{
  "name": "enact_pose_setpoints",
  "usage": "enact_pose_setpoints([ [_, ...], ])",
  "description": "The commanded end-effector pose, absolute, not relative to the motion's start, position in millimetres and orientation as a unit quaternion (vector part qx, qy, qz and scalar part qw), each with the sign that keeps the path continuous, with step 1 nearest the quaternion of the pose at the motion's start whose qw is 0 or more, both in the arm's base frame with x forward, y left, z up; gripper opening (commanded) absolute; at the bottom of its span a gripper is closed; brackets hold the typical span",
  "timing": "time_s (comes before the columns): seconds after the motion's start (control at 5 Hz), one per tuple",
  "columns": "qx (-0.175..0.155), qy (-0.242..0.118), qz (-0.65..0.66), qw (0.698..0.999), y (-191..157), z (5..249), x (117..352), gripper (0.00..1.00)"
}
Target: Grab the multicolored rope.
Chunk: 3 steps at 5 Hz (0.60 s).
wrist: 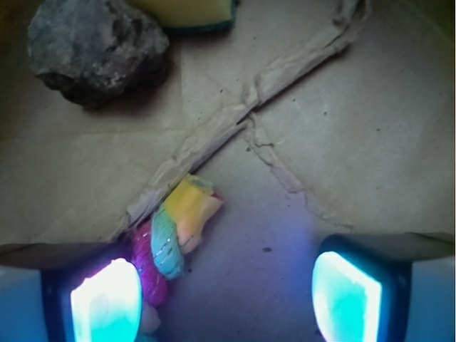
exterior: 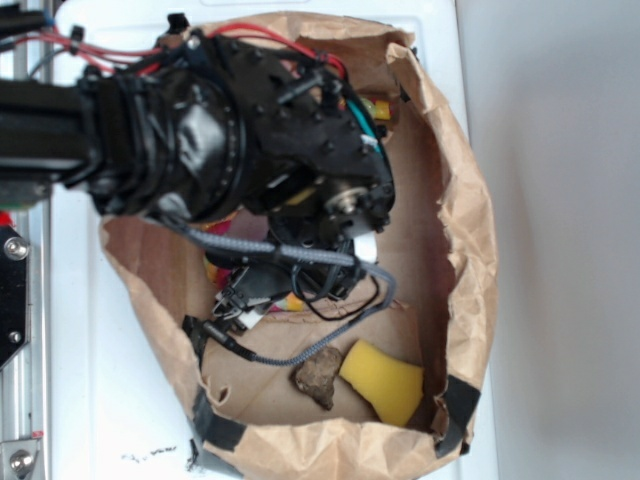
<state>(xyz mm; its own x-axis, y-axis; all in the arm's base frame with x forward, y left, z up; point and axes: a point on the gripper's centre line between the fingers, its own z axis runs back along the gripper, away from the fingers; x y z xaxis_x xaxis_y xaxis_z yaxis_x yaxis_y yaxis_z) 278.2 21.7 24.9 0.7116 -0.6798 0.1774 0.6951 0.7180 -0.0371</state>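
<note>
Tool (wrist: pixel 228 285) open; multicolored rope (wrist: pixel 174 235) end points up-right.

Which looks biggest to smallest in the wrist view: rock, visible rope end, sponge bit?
1. Rock.
2. Multicolored rope end; part hidden by the pincer.
3. Yellow sponge, cropped by the frame, so true size unknown.
</note>
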Motion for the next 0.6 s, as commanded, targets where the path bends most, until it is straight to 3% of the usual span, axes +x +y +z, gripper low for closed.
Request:
enact_pose_setpoints([
  [0.0,-0.042,-0.128,-0.353,0.926,22.0,36.3,286.9,1.0],
  [0.4,-0.07,-0.107,-0.378,0.917,25.9,42.7,263.8,1.0],
])
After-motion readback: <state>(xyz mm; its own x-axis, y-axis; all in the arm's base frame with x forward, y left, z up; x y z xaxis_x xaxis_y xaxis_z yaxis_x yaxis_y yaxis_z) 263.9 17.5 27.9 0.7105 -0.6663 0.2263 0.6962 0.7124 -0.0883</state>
